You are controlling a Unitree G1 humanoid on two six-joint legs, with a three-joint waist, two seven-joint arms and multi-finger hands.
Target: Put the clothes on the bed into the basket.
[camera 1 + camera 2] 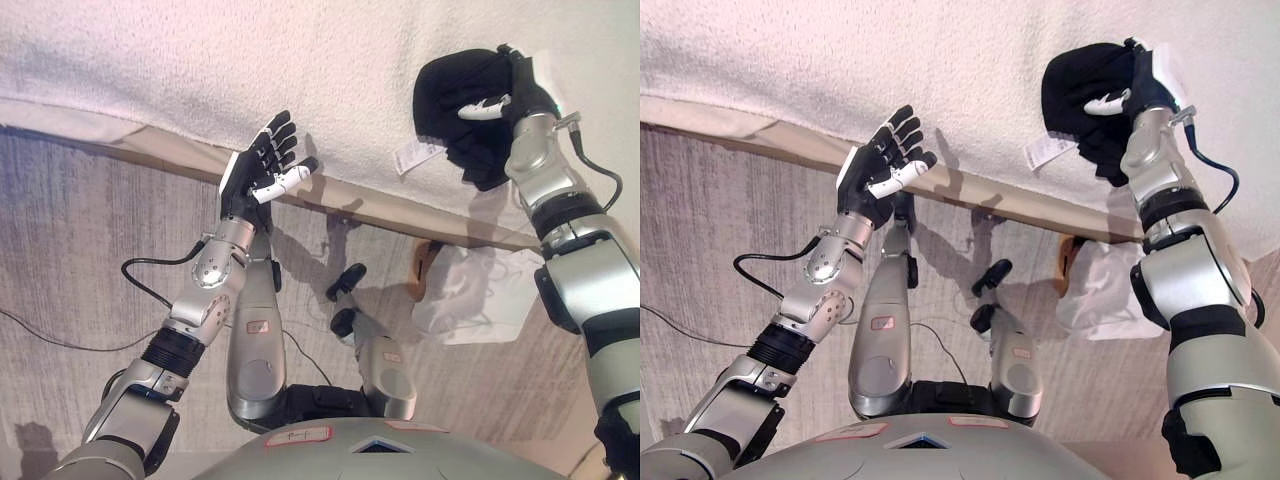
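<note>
A black garment with a white label lies bunched on the white bed cover near the bed's front edge, at the upper right. My right hand is on it, fingers spread open and thumb across it. My left hand hangs open in the air at the bed's edge, centre left, palm up, touching nothing. No basket shows clearly.
The bed's beige base edge runs diagonally across the view. Below it is grey wood-grain floor. A white bag-like thing with a wooden piece beside it stands on the floor under the right arm.
</note>
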